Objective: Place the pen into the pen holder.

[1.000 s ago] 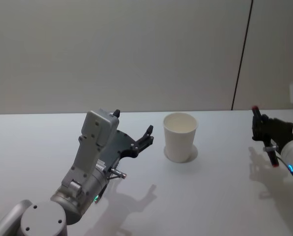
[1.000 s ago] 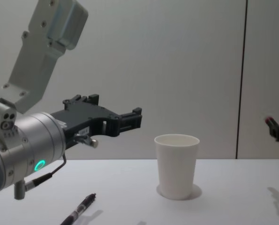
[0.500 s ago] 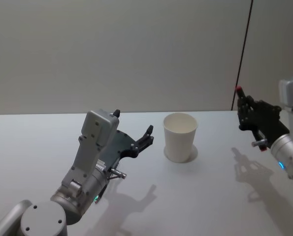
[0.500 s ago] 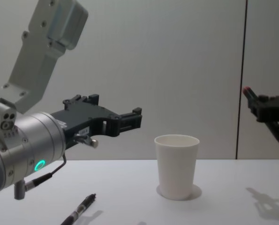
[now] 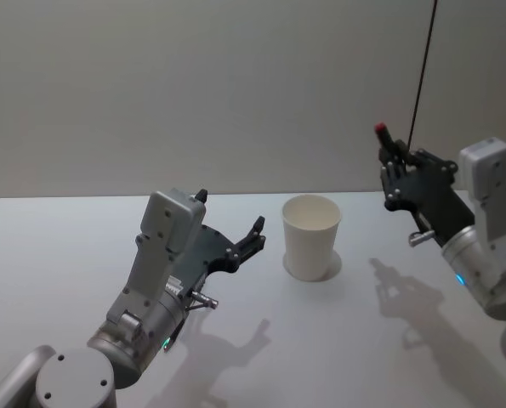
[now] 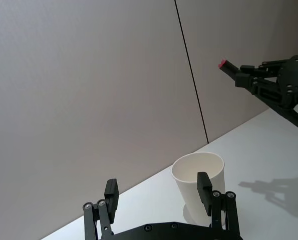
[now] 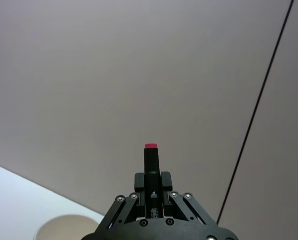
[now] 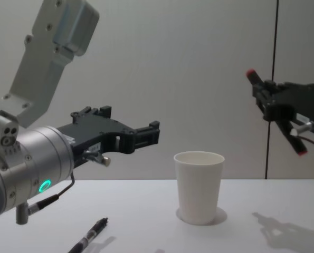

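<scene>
A black pen (image 8: 254, 79) with red ends is clamped in my right gripper (image 8: 266, 100), which is shut on it high above the table, to the right of the pen holder. The pen (image 5: 383, 140) tilts, its upper end leaning toward the cup side. The pen holder (image 5: 311, 238) is a white paper cup (image 8: 199, 187) standing upright and open at mid table. My left gripper (image 5: 254, 231) hovers open and empty to the cup's left. The right wrist view looks along the pen (image 7: 150, 165) between the shut fingers, with the cup rim (image 7: 63, 222) low down.
A second dark pen (image 8: 91, 237) lies on the white table (image 5: 338, 340) near the front, below my left arm. A plain wall with a dark vertical seam (image 5: 418, 93) stands behind.
My right gripper has risen and moved left toward the cup, carrying the pen. The left arm and the cup have not moved.
</scene>
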{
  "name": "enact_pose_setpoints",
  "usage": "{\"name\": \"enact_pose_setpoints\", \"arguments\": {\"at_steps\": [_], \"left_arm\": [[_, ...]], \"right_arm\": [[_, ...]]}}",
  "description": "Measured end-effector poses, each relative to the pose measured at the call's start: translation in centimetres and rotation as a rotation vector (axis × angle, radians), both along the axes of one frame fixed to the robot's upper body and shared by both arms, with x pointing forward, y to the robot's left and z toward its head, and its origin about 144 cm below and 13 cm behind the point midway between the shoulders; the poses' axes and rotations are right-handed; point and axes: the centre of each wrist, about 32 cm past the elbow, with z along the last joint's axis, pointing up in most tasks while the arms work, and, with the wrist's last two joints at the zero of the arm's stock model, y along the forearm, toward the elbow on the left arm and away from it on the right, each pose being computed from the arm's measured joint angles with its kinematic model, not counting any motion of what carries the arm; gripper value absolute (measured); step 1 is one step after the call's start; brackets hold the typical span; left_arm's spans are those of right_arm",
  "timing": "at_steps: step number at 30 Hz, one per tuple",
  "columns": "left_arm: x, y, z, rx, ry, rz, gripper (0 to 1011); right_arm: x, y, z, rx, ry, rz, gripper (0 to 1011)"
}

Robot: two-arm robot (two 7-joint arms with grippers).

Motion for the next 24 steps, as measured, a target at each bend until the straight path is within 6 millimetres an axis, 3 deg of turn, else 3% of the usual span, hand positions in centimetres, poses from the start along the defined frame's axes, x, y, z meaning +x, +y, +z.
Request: {"name": "enact_pose_setpoints", "arguments": {"at_steps": [24], "left_arm": [[0.0, 0.0, 0.0, 0.0, 0.0, 0.0, 1000]], "right_arm": [[4.1, 2.7, -3.3, 0.079, -0.188, 0.104, 173]]}}
